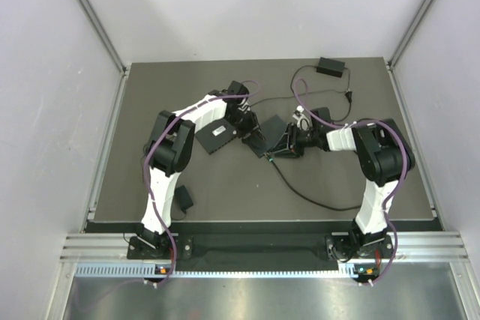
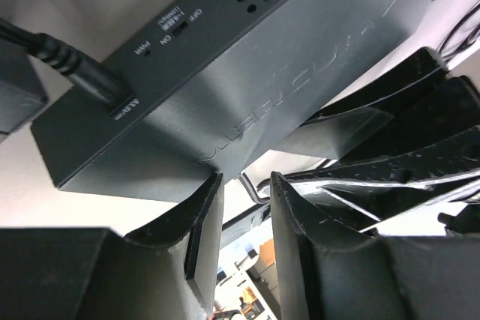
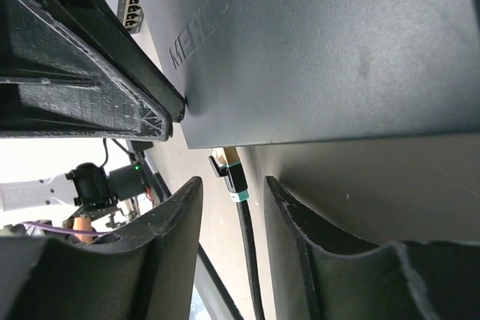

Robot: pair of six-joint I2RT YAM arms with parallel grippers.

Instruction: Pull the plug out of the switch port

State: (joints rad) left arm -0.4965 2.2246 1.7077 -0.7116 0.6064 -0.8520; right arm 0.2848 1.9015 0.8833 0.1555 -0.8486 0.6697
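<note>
The left arm [image 1: 160, 177] and right arm [image 1: 375, 181] have white shells, black joints and purple cables. Bases at the table's [image 1: 225, 185] near edge carry small orange marks. Left claw [image 2: 245, 185] and right claw [image 3: 232, 185] have matte black, scuffed fingers.

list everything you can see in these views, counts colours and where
black metal network switch: 1, black, table centre
black cable with teal-banded plug: 1, black and teal, at the switch's edge
black power lead: 1, black, plugged beside PWR mark
black power adapter brick: 1, black, far table edge
flat black box with white label: 1, black, left of the switch
small black block: 1, black, by left arm
dark grey table: 1, grey, under everything
left claw: 1, black, open, at switch's edge
right claw: 1, black, open, cable showing in gap
</note>
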